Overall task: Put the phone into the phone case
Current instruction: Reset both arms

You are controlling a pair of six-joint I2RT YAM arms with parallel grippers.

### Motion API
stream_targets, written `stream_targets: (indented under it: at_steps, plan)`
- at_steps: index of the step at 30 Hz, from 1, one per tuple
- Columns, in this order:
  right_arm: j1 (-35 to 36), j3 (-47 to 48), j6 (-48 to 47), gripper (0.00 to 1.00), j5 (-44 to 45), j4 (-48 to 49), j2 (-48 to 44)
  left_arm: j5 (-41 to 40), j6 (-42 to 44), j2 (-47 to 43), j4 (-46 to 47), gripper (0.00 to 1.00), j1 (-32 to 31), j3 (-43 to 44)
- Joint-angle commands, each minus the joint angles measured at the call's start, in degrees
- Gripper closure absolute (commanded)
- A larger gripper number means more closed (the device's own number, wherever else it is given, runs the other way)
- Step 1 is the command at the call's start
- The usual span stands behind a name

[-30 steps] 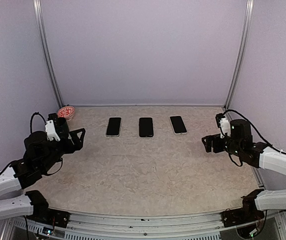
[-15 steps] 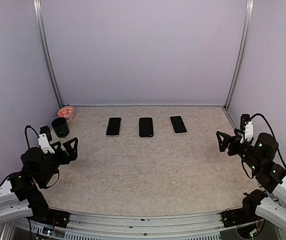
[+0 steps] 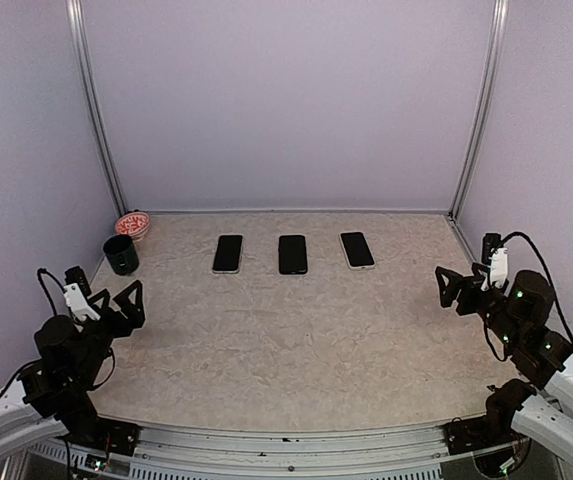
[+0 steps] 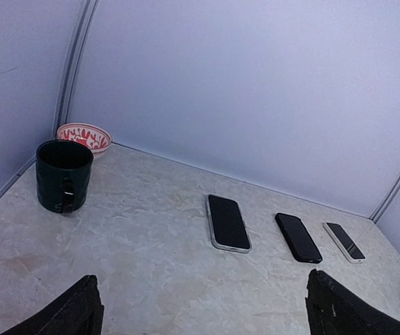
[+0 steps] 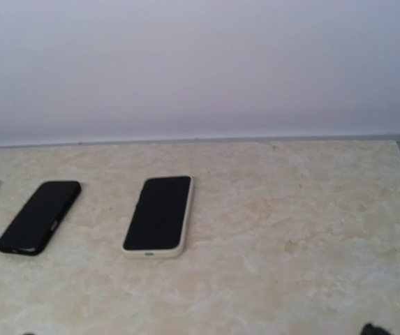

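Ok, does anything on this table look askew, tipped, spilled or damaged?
Nothing stands out. The left phone, middle phone and right phone lie flat in a row. The mug stands upright near the bowl at the far left corner. The left gripper and right gripper hang open, clear of everything.

Table (image 3: 296, 340): beige marbled top, filling the lower half of the overhead frame.

Lying flat on it, in a row across the frame's centre, screens up and well apart:
- left phone (image 3: 228, 253), pale-edged
- middle phone (image 3: 292, 254), all black
- right phone (image 3: 357, 249), white-edged

At centre left: dark green mug (image 3: 121, 255), upright. Just above it: red-patterned bowl (image 3: 132, 224).
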Motion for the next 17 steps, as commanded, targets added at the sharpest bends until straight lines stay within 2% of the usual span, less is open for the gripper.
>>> stream_targets:
  at_steps: [1, 17]
  plan:
    - [0.4, -1.5, -1.1, 0.01, 1.8, 1.6, -1.1, -1.7, 4.4, 0.5, 4.7, 0.01, -0.3, 0.1]
    - [0.4, -2.9, -1.9, 0.01, 4.0, 3.0, -1.6, -3.2, 6.9, 2.7, 8.1, 0.01, -0.1, -0.1]
